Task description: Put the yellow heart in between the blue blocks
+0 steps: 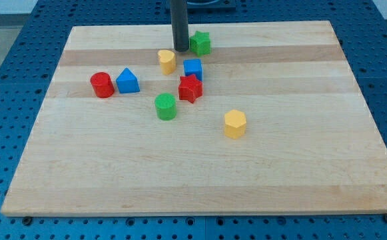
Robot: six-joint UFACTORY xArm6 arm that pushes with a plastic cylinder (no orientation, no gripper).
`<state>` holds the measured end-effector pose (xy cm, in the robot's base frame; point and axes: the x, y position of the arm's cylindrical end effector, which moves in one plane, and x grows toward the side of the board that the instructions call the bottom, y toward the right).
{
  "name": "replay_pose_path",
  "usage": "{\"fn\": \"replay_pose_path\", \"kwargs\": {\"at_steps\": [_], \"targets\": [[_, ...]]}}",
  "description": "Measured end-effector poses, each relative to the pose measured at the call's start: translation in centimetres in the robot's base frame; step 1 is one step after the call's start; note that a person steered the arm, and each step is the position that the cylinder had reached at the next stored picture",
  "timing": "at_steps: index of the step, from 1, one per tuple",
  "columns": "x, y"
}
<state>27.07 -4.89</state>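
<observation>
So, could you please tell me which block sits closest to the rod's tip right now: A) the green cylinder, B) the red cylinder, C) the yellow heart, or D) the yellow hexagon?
C: my tip sits just above and slightly right of the yellow heart in the view, far nearer to it than to the red cylinder, green cylinder or yellow hexagon.

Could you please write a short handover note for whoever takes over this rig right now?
My tip rests on the board just above the yellow heart, between it and the green star.
The blue cube sits right of the heart, close by; the blue triangle lies further left, next to the red cylinder.
Done: the heart is near the cube, slightly above the line joining the blue blocks.
Left: nudge the heart down and left into the gap between the triangle and the cube.
</observation>
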Motion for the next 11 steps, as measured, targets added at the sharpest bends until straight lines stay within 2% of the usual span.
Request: {"fn": "replay_pose_path", "kwargs": {"at_steps": [2, 3, 5, 7, 8, 11], "targets": [[1.6, -6.5], [2.9, -4.6], [1.0, -1.7], [3.6, 1.0], [5.7, 0.3], [4.8, -5.4]]}}
